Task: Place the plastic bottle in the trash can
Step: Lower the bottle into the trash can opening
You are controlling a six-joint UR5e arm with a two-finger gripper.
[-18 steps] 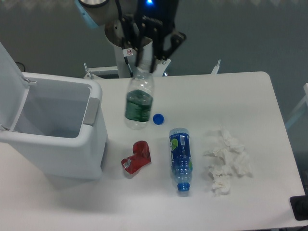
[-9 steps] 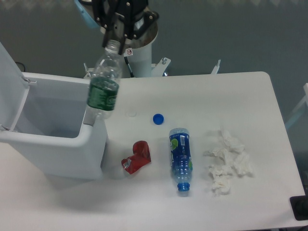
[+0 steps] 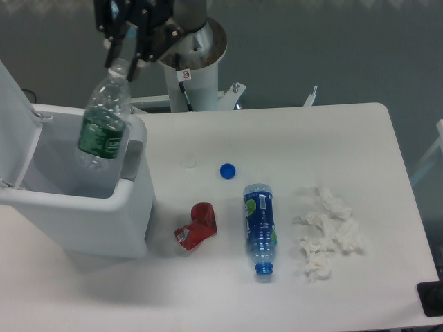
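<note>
The clear capless plastic bottle (image 3: 104, 119) with a dark green label hangs neck-up from my gripper (image 3: 122, 61), which is shut on its neck at the top left. The bottle hangs over the open mouth of the large white-grey trash can (image 3: 131, 200), near its right wall. The can stands at the left of the table with its lid (image 3: 12, 117) swung up and open.
A clear bottle with a blue label and blue cap (image 3: 259, 227) lies on the table. A loose blue cap (image 3: 227, 169), a crushed red wrapper (image 3: 197, 226) and crumpled white tissue (image 3: 327, 232) lie around it. The arm's base post (image 3: 197, 69) stands behind the table.
My gripper has carried the green-label bottle leftward from above the table near the blue cap to over the trash can's opening.
</note>
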